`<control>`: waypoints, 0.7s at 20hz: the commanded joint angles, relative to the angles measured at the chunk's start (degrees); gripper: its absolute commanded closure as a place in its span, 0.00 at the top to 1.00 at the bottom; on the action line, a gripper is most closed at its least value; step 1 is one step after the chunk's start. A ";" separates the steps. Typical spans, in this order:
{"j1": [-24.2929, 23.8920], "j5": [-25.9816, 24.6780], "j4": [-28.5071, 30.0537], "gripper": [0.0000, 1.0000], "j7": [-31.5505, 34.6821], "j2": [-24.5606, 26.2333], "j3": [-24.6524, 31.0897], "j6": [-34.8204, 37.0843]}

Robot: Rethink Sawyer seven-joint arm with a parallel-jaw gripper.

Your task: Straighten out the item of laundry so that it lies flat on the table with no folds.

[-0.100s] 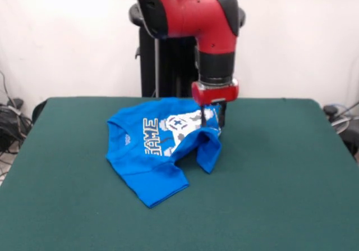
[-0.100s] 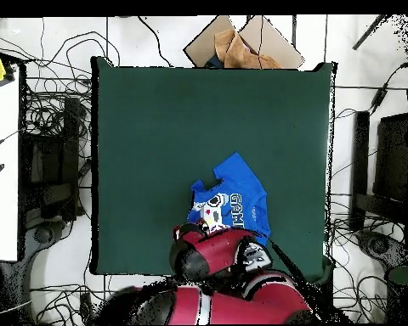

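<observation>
The item of laundry (image 1: 154, 150), a bright blue T-shirt with a white print and the letters "GAME", lies crumpled on the green table (image 1: 280, 178), left of centre toward the far edge. Its right side is bunched up and folded over itself, with a flap hanging down. My gripper (image 1: 211, 118) stands straight down at that raised right edge and is open. In the overhead view the item of laundry (image 2: 239, 197) lies near the bottom edge of the table (image 2: 156, 127), and the red arm (image 2: 212, 255) covers the gripper.
Brown cardboard (image 2: 239, 47) lies on the floor beyond the table's top edge in the overhead view. Cables run along all sides of the table. A white bench (image 2: 2, 170) stands at the left.
</observation>
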 commanded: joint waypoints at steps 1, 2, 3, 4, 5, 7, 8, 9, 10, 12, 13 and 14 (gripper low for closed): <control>1.38 2.09 -8.35 0.00 6.92 5.55 -6.86 -1.78; 2.11 2.54 -8.86 0.00 6.42 5.61 -7.88 -1.59; 2.27 3.10 -9.40 0.00 6.28 6.14 -8.41 -1.89; 3.27 4.06 -9.93 0.00 6.44 6.98 -9.77 -3.14; 4.15 4.87 -10.24 0.00 6.63 7.63 -10.81 -4.07; 4.96 5.48 -10.44 0.00 6.67 7.89 -11.64 -4.40; 4.89 5.27 -10.32 0.00 6.52 7.50 -11.43 -3.80; 3.90 4.47 -9.81 0.00 6.02 6.36 -10.22 -2.08; 2.92 3.66 -9.30 0.00 5.51 5.23 -9.01 -0.36; 0.76 2.39 -7.91 0.00 4.52 2.75 -6.60 2.86; -0.42 2.09 -7.36 0.00 3.96 1.64 -5.16 4.70; -1.03 1.87 -6.86 0.00 3.43 0.52 -4.40 6.02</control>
